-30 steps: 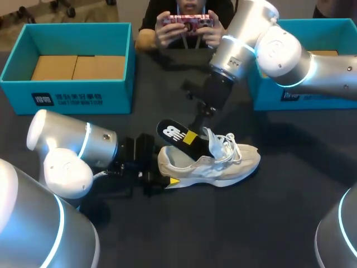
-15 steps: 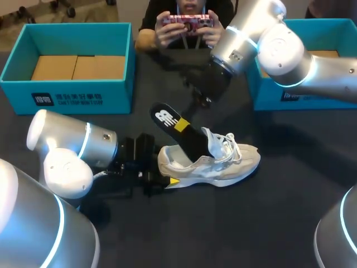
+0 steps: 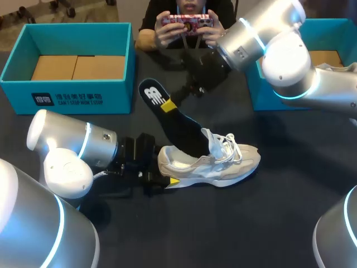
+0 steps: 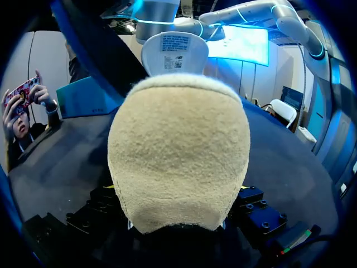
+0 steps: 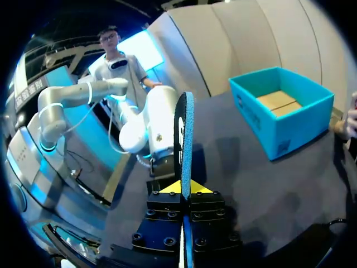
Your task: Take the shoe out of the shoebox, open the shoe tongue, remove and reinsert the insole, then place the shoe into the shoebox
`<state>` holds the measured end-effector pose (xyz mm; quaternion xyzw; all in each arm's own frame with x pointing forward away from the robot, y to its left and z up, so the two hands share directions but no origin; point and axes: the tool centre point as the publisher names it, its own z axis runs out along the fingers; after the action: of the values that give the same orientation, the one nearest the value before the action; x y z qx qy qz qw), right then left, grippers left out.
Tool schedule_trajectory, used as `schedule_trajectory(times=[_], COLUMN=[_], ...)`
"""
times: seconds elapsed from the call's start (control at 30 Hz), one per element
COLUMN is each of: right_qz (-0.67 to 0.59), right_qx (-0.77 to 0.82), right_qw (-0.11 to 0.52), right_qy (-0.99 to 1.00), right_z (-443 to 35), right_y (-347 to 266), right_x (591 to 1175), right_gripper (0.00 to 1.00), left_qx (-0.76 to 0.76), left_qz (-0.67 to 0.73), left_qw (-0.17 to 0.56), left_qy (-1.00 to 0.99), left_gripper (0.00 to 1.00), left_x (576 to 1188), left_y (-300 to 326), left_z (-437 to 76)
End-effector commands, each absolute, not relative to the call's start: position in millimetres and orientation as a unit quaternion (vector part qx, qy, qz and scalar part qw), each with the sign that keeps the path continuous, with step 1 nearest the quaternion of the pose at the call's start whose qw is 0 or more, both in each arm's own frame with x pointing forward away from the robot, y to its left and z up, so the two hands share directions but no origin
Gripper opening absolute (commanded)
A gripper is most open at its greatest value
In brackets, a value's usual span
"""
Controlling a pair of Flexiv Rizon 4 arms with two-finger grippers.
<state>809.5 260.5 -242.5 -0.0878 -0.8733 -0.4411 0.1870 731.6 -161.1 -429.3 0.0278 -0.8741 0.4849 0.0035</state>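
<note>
Shoe point(image 3: 209, 163) on table point(image 3: 251, 223), heel clamped in our left pincer point(image 3: 167, 180). Right pincer point(image 5: 183, 190) pinches insole point(image 3: 173, 120), toe end inside shoe. Teal shoebox point(image 3: 67, 95) beyond.

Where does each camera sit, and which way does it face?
Head view: above, behind, looking down at the table; both arms flank the shoe.
Left wrist view: on left wrist, facing the shoe's heel; black mount shows.
Right wrist view: on right wrist, facing the left arm; right end effector shut on the insole.
Shared: insole, in head and right wrist views.
</note>
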Motion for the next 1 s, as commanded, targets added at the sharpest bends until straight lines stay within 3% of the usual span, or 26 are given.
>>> schedule_trajectory(times=[0.03,0.5,1.0], right_qz=[-0.457,-0.538,-0.538], right_qx=[-0.112,-0.113,-0.113], right_qw=[0.137,0.077,0.077], right_qy=[-0.871,-0.831,-0.831], right_z=[-229,-186,-186], right_y=[261,265,265], right_x=[805,832,832], right_gripper=[0.00,0.00,0.00], left_qx=[0.028,0.028,0.028], left_qz=[0.483,0.483,0.483], left_qw=[0.003,0.003,0.003], left_qy=[-0.875,-0.875,-0.875], left_gripper=[0.00,0.00,0.00], left_x=[733,733,733], left_y=[-160,-160,-160], left_z=[-440,-440,-440])
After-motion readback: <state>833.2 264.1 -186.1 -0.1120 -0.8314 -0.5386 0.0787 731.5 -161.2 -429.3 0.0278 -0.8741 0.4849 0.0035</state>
